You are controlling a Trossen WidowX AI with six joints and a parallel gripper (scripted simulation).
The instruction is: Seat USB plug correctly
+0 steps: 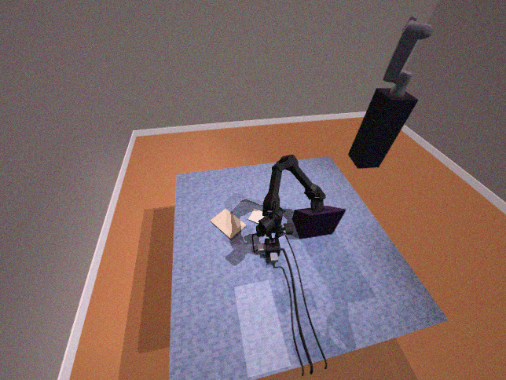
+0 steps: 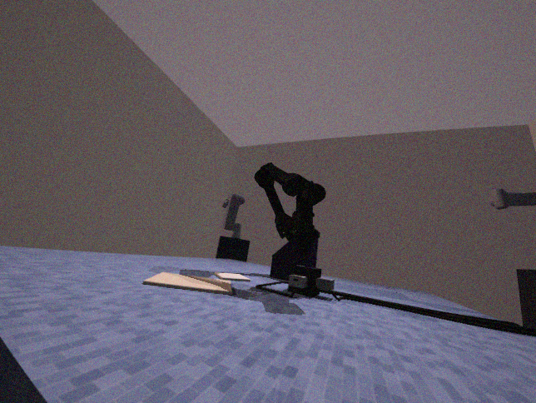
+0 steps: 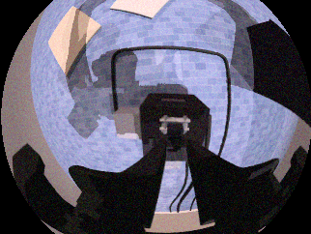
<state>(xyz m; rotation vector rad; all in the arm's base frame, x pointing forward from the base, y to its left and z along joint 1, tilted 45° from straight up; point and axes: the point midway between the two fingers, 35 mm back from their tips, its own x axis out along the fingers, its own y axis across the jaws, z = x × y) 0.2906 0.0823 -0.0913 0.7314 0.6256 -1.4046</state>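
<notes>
The tool (image 3: 175, 155) hung directly above the power cube (image 3: 175, 122), its two dark fingers parted a little and closed on nothing, a narrow gap showing between them in the wrist view. The USB plug (image 3: 174, 126) sat in the socket on the cube's upper face, a small pale frame around a dark centre just beyond the fingertips. Seen end-on from the wrist camera, its long axis appeared to run straight up toward the tool, but which way round it faced, and how deep it sat, could not be made out at this size.

The cube rested on the blue tabletop above the orange floor (image 1: 155, 155), with three black cables (image 1: 302, 310) trailing from it to the table's near edge. A larger tan card (image 1: 226, 222) and a smaller pale card (image 1: 256, 215) lay flat on the tabletop beside the cube. The arm (image 1: 286, 163) arched over from its dark base block (image 1: 320, 222).

In the exterior view the arm was a near silhouette and the tool merged with the cube (image 2: 305, 279); the plug was not distinguishable there.
</notes>
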